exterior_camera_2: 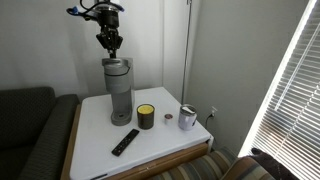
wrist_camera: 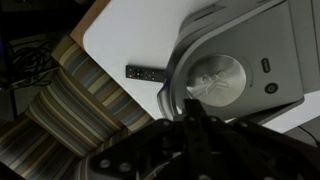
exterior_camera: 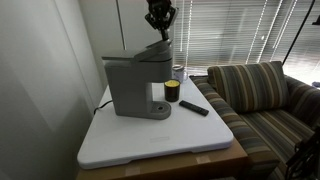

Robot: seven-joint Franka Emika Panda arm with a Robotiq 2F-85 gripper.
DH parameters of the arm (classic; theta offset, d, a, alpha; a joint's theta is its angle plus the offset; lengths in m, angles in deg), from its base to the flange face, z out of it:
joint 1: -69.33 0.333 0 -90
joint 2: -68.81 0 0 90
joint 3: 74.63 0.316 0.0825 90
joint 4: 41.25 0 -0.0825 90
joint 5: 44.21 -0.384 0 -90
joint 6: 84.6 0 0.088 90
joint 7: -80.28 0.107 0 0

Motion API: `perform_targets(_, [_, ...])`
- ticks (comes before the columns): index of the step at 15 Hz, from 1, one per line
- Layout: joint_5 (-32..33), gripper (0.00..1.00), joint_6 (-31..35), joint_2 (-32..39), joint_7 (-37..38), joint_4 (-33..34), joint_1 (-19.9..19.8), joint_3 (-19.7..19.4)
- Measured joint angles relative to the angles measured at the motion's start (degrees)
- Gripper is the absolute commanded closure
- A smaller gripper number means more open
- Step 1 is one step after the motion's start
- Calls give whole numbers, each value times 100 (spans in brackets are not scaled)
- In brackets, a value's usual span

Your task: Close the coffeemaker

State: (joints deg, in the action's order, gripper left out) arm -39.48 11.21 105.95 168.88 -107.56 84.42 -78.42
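One coffeemaker [exterior_camera: 132, 88] stands toward the back of the white table [exterior_camera: 150, 142], and in an exterior view its hinged lid [exterior_camera: 148, 48] looks tilted up at the front, so it reads as not yet shut. The machine is boxy, rigid plastic and probably heavy enough to stay put under a downward push. The lid is likely light, stiff on its hinge, and smooth enough for a fingertip to slide on. No grip seems needed: the place to press is the top of the lid near its free front edge, far from the hinge. The wrist view shows the machine's top with a round disc [wrist_camera: 215, 80] directly below the camera. The gripper [exterior_camera: 160, 33] hangs above the lid, pointing down, its fingertips touching it as far as both exterior views show. It holds nothing, and the jaws are shut. Just beside the base sits a yellow-and-black cup [exterior_camera: 172, 93], then a remote [exterior_camera: 194, 107]. A striped sofa [exterior_camera: 250, 90] lies beyond the table.
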Motion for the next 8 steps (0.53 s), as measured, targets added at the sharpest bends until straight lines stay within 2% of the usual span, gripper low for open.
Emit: perform_targets(8, [61, 100, -230, -166, -7, 17, -13, 4])
